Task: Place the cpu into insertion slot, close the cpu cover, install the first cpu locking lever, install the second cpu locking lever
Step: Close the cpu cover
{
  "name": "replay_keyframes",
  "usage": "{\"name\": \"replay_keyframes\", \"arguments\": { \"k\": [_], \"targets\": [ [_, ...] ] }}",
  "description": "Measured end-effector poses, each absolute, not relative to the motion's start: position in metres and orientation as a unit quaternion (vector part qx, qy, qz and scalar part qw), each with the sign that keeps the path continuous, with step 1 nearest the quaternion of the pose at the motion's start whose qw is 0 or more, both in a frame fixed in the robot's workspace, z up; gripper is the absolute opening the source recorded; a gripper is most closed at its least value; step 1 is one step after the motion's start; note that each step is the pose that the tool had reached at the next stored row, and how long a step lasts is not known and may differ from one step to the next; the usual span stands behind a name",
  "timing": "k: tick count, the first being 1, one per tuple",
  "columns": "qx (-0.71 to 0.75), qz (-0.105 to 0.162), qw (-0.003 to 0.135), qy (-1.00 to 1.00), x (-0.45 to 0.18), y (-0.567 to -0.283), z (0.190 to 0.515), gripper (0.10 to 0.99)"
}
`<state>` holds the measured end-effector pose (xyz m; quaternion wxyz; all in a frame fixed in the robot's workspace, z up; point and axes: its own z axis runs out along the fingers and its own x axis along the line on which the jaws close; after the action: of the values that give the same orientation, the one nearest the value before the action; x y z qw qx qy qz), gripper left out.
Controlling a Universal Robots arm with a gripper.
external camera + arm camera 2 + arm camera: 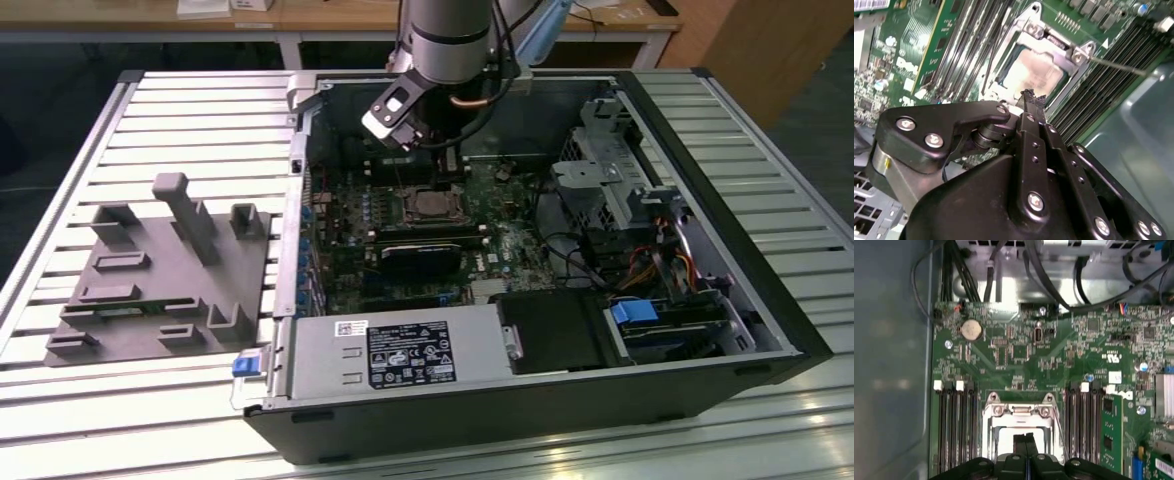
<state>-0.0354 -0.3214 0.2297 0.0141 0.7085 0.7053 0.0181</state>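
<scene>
The cpu (pixel 1034 75) lies flat in the insertion slot (pixel 430 206) on the green board, its dull metal top showing. The silvery cpu cover (pixel 1074 56) lies down around it, and its hinge end (pixel 1019 410) appears in the first wrist view. A thin locking lever (pixel 1119 66) sticks out sideways from one corner of the socket, and a thin rod (pixel 1056 432) runs along the socket's side. My gripper (pixel 1029 96) hovers just above the socket's edge, its two black fingers (pixel 1020 444) pressed together with nothing between them. In the exterior view the gripper (pixel 430 150) hangs inside the case, behind the socket.
Long black memory slots (pixel 1104 85) flank the socket on both sides. A black card (pixel 420 258), a power supply (pixel 394 355) and a drive cage (pixel 627 180) crowd the case. Cables (pixel 1049 280) run beyond the board. A grey fixture block (pixel 160 270) stands on the slatted table at the exterior view's left.
</scene>
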Motion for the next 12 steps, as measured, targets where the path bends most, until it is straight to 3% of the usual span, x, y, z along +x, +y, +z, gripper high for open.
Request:
{"name": "replay_keyframes", "arguments": {
  "k": [12],
  "targets": [
    [0.708, 0.018, 0.014, 0.706, -0.0446, -0.3215, 0.2239, 0.102]
  ]
}}
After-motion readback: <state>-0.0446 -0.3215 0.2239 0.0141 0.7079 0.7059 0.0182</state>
